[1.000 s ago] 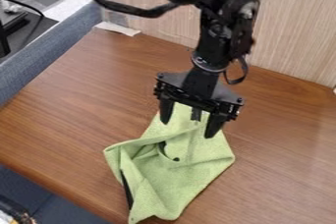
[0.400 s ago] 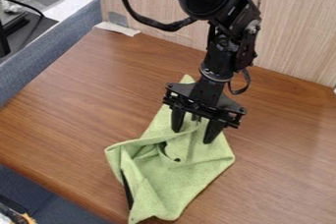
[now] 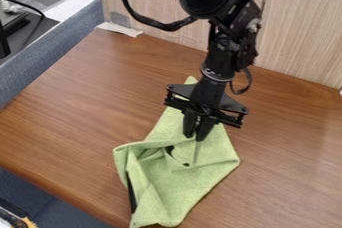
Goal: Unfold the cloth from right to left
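Camera view | cloth [image 3: 180, 187]: green, creased, folded over itself | jaws: drawn together, pinching cloth

Robot arm [image 3: 215, 62]: black overall, rounded glossy housing on the upper part, narrower blocky sections below. Thick black cable [image 3: 160, 25] bowed out in a loop; smaller cable loop [image 3: 249, 81] at the wrist. Thin grey ring [image 3: 217, 76] there too. Gripper [image 3: 195, 138]: black, flared plate, crossbar with small round studs, probably screw heads; two slim black fingers [image 3: 189, 124].
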You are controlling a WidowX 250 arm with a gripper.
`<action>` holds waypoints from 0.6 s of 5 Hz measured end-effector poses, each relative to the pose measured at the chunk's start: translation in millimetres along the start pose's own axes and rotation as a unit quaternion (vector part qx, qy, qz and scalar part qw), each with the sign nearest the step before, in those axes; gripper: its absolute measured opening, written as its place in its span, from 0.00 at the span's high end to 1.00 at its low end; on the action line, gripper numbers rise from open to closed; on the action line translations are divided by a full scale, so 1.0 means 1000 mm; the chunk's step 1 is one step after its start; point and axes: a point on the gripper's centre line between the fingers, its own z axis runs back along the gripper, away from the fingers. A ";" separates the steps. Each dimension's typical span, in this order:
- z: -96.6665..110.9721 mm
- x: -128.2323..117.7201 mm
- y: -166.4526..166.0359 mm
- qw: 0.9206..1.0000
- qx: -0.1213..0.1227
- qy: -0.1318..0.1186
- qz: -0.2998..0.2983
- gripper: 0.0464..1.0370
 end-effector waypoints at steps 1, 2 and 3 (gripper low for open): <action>-0.003 -0.002 0.004 1.000 -0.003 0.005 0.007 0.99; 0.006 -0.004 0.016 1.000 -0.009 0.000 0.019 0.99; 0.022 -0.004 0.036 0.999 -0.020 -0.011 0.047 0.99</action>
